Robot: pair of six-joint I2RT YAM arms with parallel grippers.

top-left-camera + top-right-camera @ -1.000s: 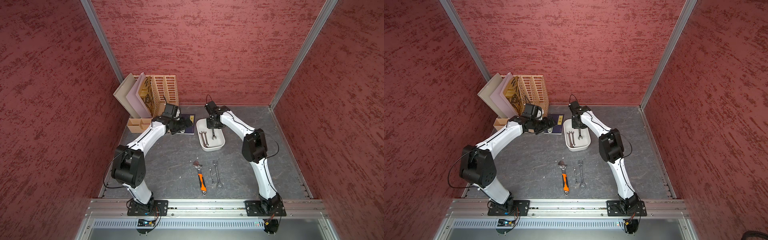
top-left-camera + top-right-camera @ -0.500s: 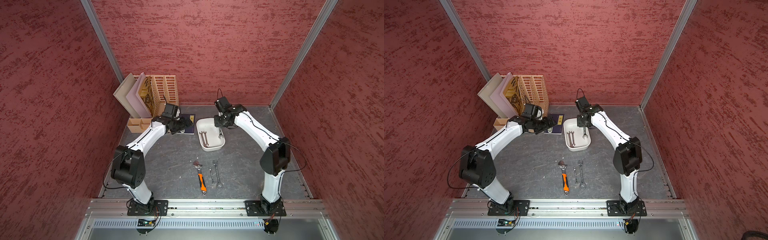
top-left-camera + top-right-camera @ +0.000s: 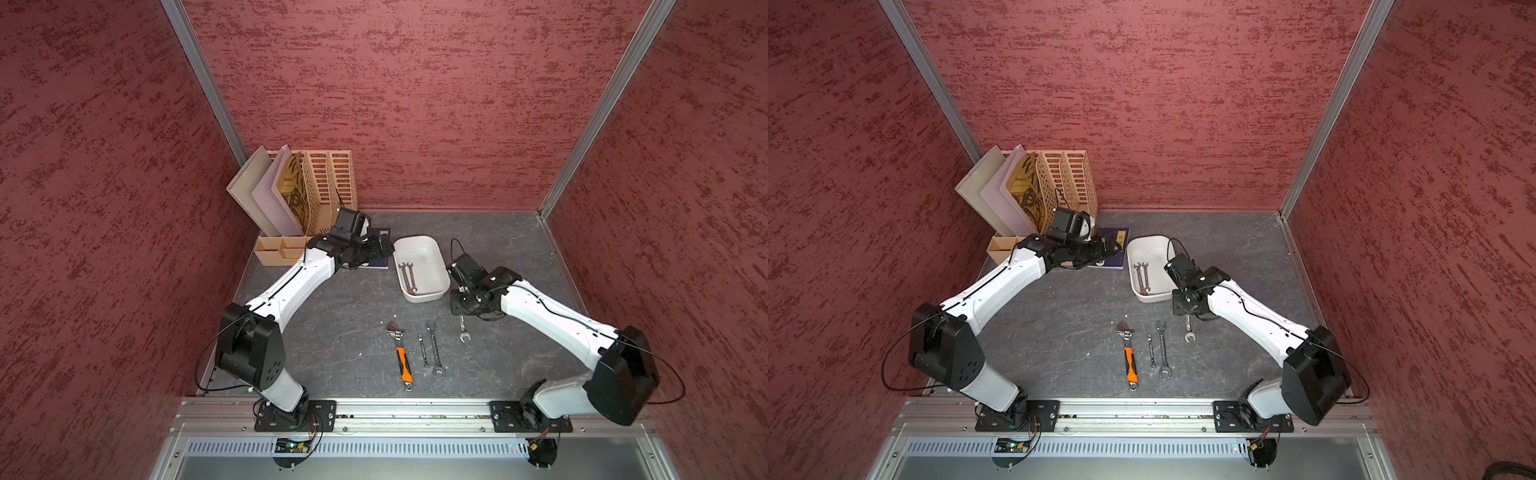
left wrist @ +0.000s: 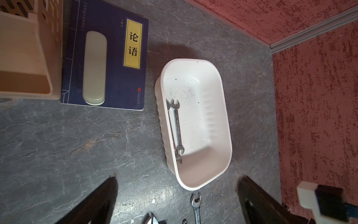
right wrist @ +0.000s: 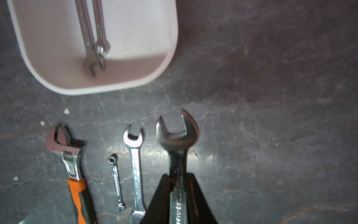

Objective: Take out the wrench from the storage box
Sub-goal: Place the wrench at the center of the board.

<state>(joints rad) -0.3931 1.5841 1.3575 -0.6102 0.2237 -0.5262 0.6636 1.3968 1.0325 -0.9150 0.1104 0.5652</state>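
Note:
The white storage box (image 3: 432, 296) (image 3: 1152, 297) (image 4: 229, 139) (image 5: 170, 58) stands on the grey table, with two silver wrenches (image 3: 407, 276) (image 4: 177, 126) (image 5: 91, 29) lying side by side inside. My right gripper (image 3: 462, 309) (image 3: 1185, 309) (image 5: 177, 176) is outside the box, just in front of its near right corner. It is shut on the shaft of a silver open-end wrench (image 3: 463, 328) (image 3: 1189, 330) (image 5: 177, 135). My left gripper (image 3: 380, 249) (image 3: 1111, 247) (image 4: 178, 177) hovers left of the box, open and empty.
On the table in front of the box lie an orange-handled adjustable wrench (image 3: 401, 353) (image 5: 65, 151), a small wrench (image 3: 423, 351) and a longer one (image 3: 434, 349). A navy book (image 4: 108, 58) with a white case and a peach file organizer (image 3: 328, 183) stand at back left.
My right arm has swung from over the box toward the front right, carrying the wrench out of the box and over beside the row of tools. The left arm has shifted slightly up and to the right.

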